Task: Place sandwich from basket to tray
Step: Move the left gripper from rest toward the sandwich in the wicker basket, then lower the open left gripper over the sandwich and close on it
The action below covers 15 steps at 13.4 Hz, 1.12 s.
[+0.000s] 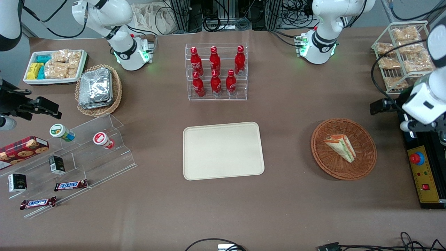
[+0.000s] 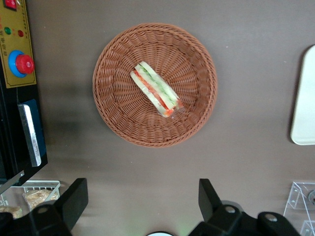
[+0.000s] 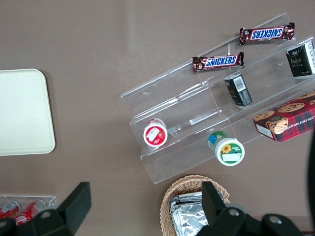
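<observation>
The working arm is glossy white with rounded shells, black joint bands, green lights at its base and a black cable, ending in a black gripper (image 2: 142,199) with two blunt, wide-set fingers.

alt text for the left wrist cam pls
A wrapped sandwich lies in a round wicker basket on a brown table, ahead of the open gripper, jaws spread wide and empty. An edge of the cream tray shows nearby.
</observation>
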Motion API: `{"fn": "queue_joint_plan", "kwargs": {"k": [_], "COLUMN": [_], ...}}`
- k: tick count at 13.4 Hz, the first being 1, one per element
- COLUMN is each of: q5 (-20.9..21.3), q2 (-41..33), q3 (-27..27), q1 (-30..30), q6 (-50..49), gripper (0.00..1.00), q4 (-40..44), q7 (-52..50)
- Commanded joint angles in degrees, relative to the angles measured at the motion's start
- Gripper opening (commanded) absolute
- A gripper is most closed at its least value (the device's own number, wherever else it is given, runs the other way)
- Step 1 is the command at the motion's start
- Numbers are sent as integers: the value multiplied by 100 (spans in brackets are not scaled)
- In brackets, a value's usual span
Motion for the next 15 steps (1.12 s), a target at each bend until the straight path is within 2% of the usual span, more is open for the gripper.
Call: {"fn": "queue_joint_plan", "kwargs": {"k": [1, 6, 8, 10, 15], "q5": [53, -52, -183, -587, -545], "q2": [541, 1324, 1658, 1957, 2467], "q3": [-36, -45, -45, -45, -1], "q1": [96, 78, 96, 218, 236], "q6": [-19, 384, 665, 807, 1316], "gripper": [93, 97, 97, 97, 97], "q4": [351, 344, 352, 343, 194], "q7": [-446, -2099, -2329, -2548, -2628]}}
